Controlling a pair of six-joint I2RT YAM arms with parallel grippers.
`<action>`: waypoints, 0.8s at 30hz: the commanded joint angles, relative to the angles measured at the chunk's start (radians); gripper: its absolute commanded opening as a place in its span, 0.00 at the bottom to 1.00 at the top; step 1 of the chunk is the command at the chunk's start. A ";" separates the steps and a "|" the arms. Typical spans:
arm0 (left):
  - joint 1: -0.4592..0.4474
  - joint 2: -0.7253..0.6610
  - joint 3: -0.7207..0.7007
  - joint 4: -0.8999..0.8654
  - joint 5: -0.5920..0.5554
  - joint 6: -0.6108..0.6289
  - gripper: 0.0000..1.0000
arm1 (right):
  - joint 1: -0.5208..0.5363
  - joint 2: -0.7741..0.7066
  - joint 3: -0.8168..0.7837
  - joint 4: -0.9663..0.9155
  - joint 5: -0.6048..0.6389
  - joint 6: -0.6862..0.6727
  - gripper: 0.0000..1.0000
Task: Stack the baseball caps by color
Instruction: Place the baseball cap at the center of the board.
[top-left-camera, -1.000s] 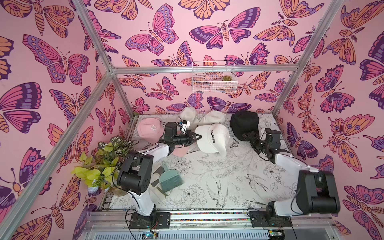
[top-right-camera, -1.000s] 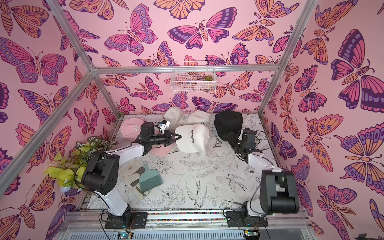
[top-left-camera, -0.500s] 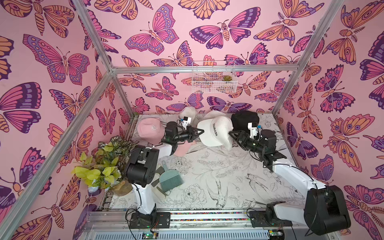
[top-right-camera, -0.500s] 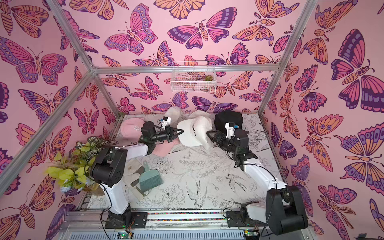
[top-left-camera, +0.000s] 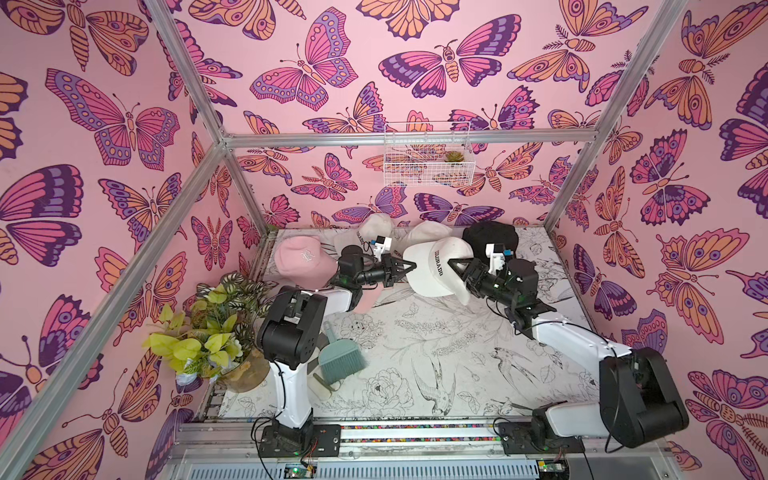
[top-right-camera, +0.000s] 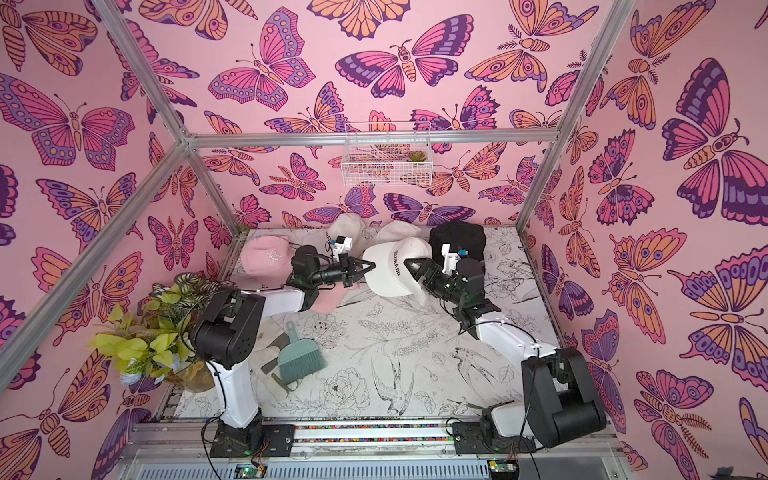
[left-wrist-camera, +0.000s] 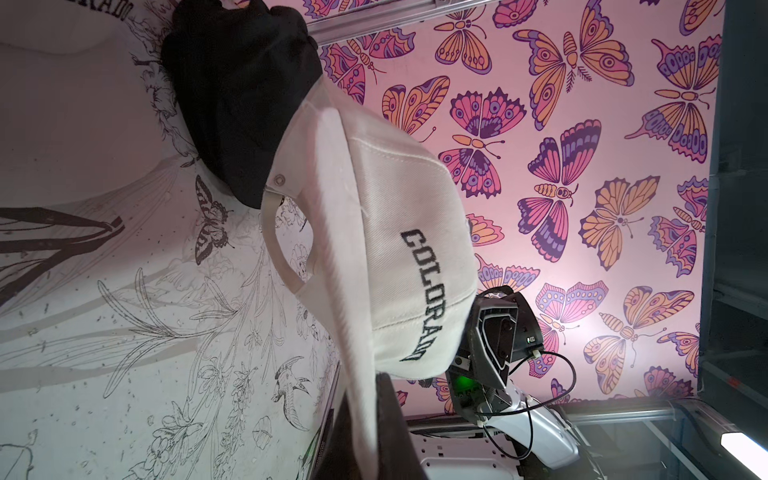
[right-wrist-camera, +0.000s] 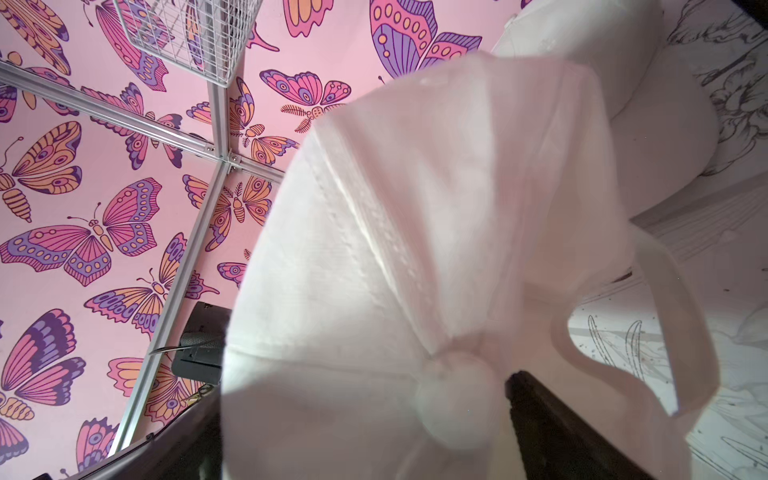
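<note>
Your left jaws pinch the cream cap (left-wrist-camera: 399, 232) brim at 12 o'clock (left wrist shows it); right jaws gape around its crown.

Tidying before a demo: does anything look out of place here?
Yes. A teal brush lies on the table by the left arm, not a cap. A cream cap hangs sideways, its brim pinched in the left gripper.

Both top views are bright, even and sharp, shadows soft. The right wrist view shows the close cream fabric cap (right-wrist-camera: 415, 270) blurred and washed pale; a white light strip (left-wrist-camera: 744, 451) glares in the left wrist view
</note>
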 joint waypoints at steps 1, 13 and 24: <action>0.001 -0.025 0.024 -0.011 0.037 0.036 0.00 | 0.012 0.027 0.039 0.162 -0.002 0.064 0.99; 0.035 0.012 0.046 -0.192 0.063 0.158 0.00 | 0.034 -0.040 0.062 0.317 -0.142 0.050 0.97; 0.037 0.011 0.058 -0.300 0.063 0.220 0.00 | 0.041 -0.057 0.073 0.204 -0.162 -0.012 0.92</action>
